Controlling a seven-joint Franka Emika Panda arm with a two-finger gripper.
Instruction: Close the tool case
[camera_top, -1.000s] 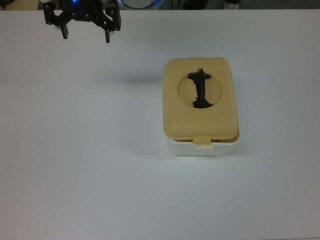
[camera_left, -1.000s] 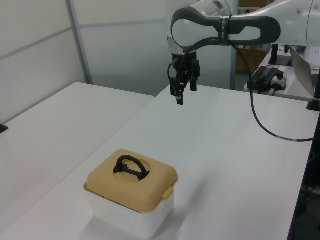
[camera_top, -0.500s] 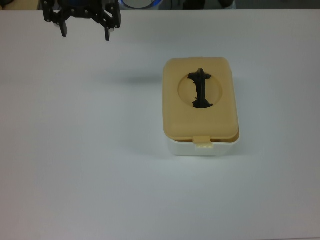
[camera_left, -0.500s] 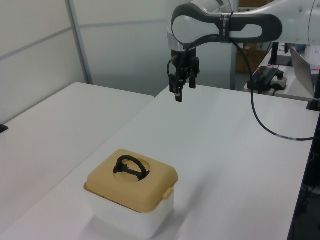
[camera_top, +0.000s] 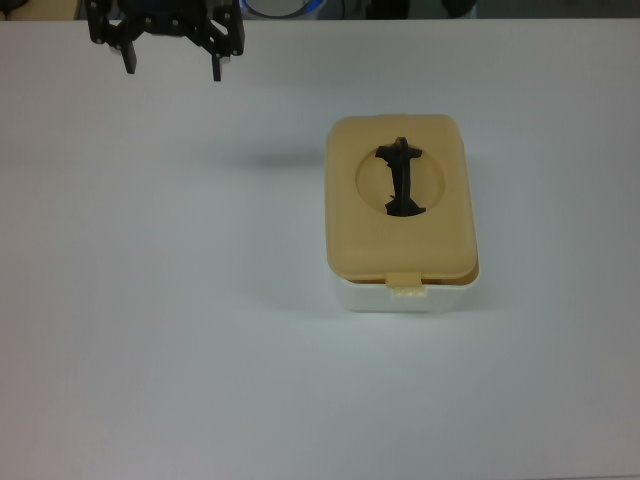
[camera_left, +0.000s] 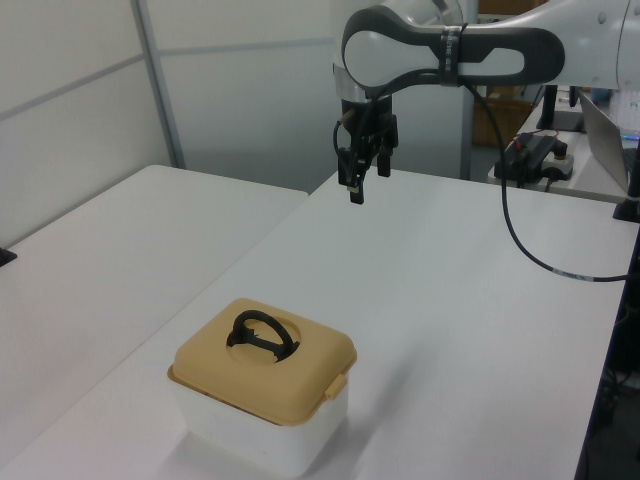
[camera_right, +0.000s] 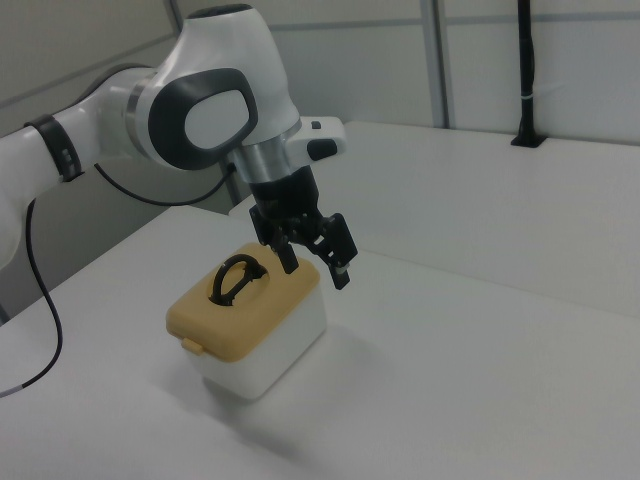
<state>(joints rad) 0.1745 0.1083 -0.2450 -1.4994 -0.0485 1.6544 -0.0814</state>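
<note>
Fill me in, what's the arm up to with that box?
Nothing is in hand right now. The gripper is open and empty, hanging above the table, well away from the tool case. The tan lid already sits on the white tub, black handle standing up over its round recess. Whether the front latch is snapped shut isn't clear.

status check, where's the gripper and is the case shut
Gripper open, empty, hanging above the table, off the tool case. Lid seated on tub. Nothing in the way.
</note>
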